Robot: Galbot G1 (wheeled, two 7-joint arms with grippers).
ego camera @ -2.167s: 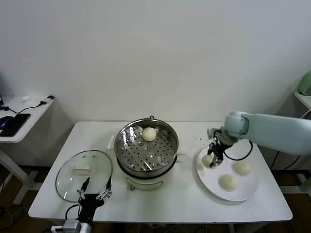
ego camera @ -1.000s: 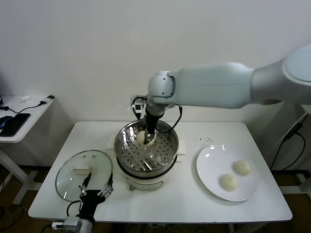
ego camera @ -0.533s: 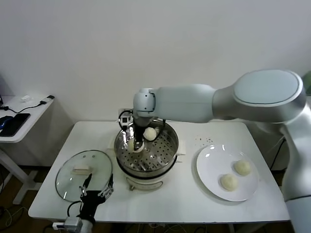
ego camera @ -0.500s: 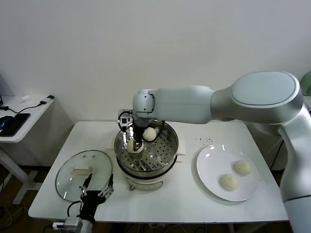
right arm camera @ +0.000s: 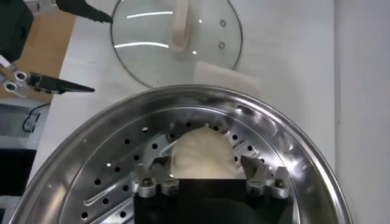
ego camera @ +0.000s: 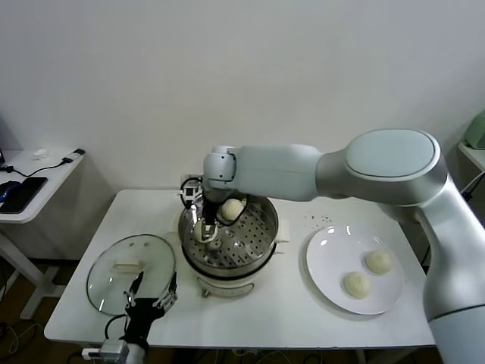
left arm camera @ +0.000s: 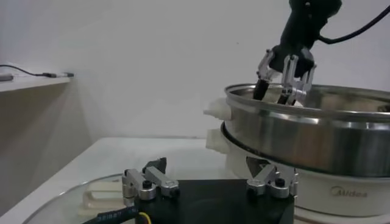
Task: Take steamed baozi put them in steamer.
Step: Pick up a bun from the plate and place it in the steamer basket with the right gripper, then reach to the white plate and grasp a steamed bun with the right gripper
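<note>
The steel steamer [ego camera: 267,241] stands mid-table. One baozi [ego camera: 232,208] lies at the back of its perforated tray [right arm camera: 91,176]. My right gripper [ego camera: 203,227] is low inside the steamer on its left side. A second baozi [right arm camera: 202,155] rests on the tray between its fingers, with a small gap at one finger [right arm camera: 251,167], so the gripper is open. Two more baozi [ego camera: 378,262] [ego camera: 356,284] lie on the white plate [ego camera: 333,250] at the right. My left gripper [ego camera: 150,302] is parked, open and empty, at the table's front left.
A glass lid [ego camera: 114,280] lies flat left of the steamer, just beyond the left gripper [left arm camera: 210,182]. A side table [ego camera: 30,182] with a phone and cables stands at the far left. The right arm spans over the steamer's back rim.
My right gripper carried a baozi from the plate to the steamer and lowered it onto the left of the tray. The plate went from three baozi to two. The left arm stayed put.
</note>
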